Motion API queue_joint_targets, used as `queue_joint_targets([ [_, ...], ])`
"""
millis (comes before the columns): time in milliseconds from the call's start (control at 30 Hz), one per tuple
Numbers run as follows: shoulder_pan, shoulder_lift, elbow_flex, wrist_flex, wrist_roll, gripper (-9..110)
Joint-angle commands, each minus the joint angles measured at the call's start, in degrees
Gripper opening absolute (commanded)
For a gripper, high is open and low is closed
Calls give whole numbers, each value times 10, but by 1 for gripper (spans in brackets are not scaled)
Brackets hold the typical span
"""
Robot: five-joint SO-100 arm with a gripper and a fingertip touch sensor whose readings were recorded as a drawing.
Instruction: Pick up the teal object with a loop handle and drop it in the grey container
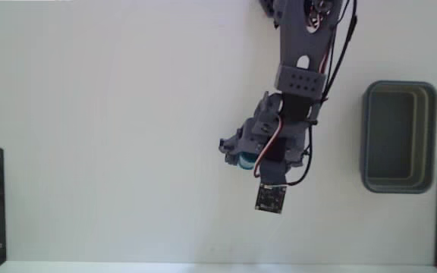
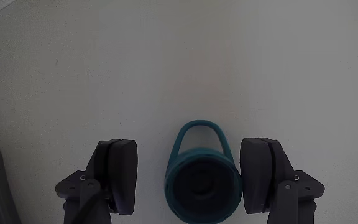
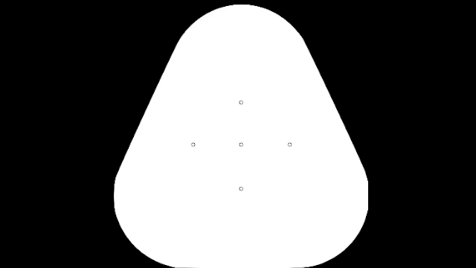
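**Teal object with a loop handle set between spread gripper fingers**

Teal object with a loop handle [image 2: 202, 180] is seen in the wrist view lying on the white table [image 2: 179, 68], low in the picture and right of centre. Its round dark-faced body is turned toward the camera, and its curved loop is directed toward the top of the picture. The gripper [image 2: 194, 183] is held wide, with one dark finger on each side of the object. The right-hand finger [image 2: 263, 177] is seen just beside the object's edge, perhaps touching it; whether contact is made cannot be told. The left-hand finger [image 2: 120, 174] is kept apart from the object by a clear strip of table.

In the fixed view, the arm [image 1: 302, 68] is reached down from the top edge toward the middle of the table [image 1: 112, 136]. Only a small patch of the teal object [image 1: 246, 160] is shown there, under the gripper [image 1: 241, 155], the rest being covered by the arm's parts.

The grey container [image 1: 366, 136] is placed near the right edge of the fixed view, well apart from the object. Its long side runs up and down the picture, and a darker interior is shown inside its thick rim.
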Motion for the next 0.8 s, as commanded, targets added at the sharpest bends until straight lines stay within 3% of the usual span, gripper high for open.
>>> queue_joint_targets([
  [0,8,21,8,-18,3,110],
  [767,8,10,65,-85,3,110],
])
